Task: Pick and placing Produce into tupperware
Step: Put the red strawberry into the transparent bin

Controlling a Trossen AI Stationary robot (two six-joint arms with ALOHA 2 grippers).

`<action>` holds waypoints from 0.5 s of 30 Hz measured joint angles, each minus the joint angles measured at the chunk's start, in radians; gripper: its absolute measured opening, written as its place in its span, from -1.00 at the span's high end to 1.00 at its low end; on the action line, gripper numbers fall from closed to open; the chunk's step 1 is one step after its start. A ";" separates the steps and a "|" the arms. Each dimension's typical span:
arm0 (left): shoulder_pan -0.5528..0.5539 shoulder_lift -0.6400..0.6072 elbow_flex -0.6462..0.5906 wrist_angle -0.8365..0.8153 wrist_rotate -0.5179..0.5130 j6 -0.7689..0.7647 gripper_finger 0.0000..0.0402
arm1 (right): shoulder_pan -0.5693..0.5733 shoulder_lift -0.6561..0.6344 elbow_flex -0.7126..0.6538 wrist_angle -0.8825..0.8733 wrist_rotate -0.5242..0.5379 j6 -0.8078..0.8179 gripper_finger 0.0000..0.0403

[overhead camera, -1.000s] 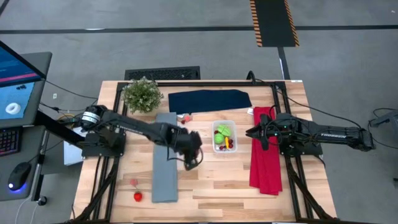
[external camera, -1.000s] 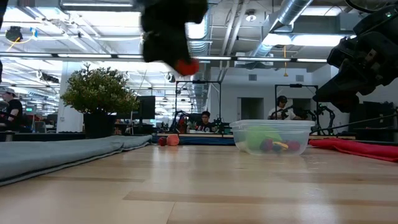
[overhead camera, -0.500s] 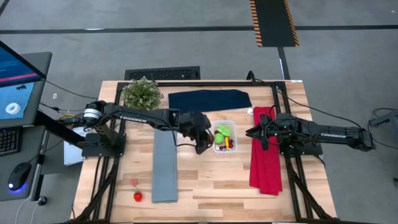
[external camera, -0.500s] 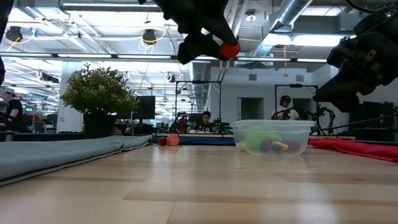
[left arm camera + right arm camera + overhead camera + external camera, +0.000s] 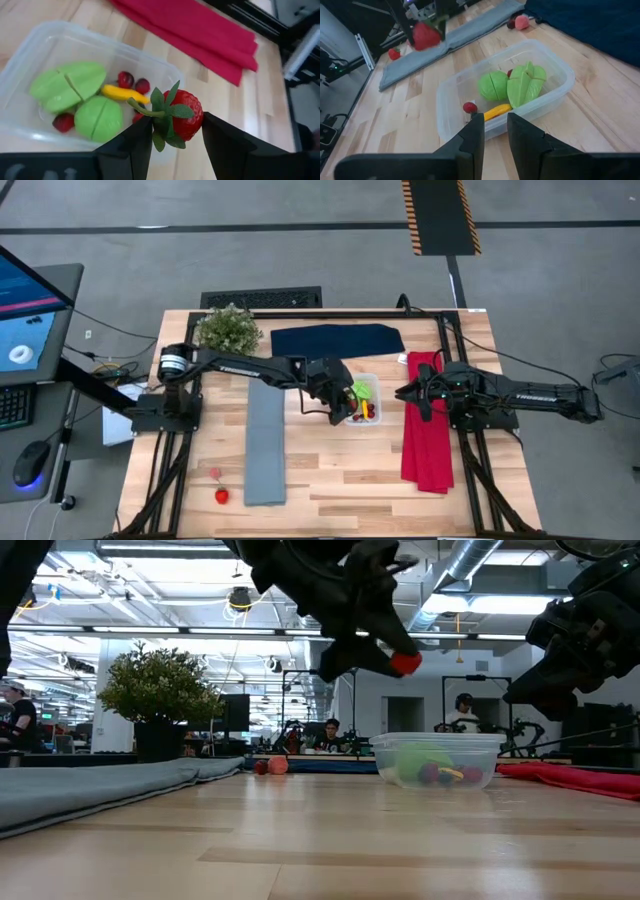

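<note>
I have one red strawberry point(image 5: 182, 120), green leaves on top, pinched between the fingers of my left gripper point(image 5: 176, 135), held in the air above the near rim of the clear tupperware point(image 5: 30, 65); in the low view it hangs well above the tub point(image 5: 437, 740). Inside the tub I count two lime-green pieces point(image 5: 67, 85), one yellow piece point(image 5: 125, 94) between them and the near wall, and four small dark red pieces that I can see, two of them cherries point(image 5: 132, 81) by the yellow one. On the table outside the tub, I count two red pieces point(image 5: 221, 496) near the front left corner beside the grey cloth point(image 5: 263, 445), and two more point(image 5: 520, 22) beside the navy cloth point(image 5: 337, 341). My right gripper point(image 5: 412, 393) waits over the red cloth point(image 5: 427, 435), its fingers a little apart and grasping nothing. One potted plant point(image 5: 229, 331) stands at the back left.
</note>
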 joint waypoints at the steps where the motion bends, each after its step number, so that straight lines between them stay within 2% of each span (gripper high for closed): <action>1: 0.000 0.013 0.010 0.002 -0.009 -0.002 0.23 | 0.000 0.000 0.000 0.000 0.000 0.000 0.47; 10: 0.000 0.098 0.075 0.001 -0.026 -0.031 0.21 | 0.000 0.000 0.000 0.002 0.000 0.000 0.47; 15: -0.003 0.122 0.101 -0.002 -0.018 -0.030 0.04 | 0.000 0.000 0.000 0.002 0.000 0.000 0.47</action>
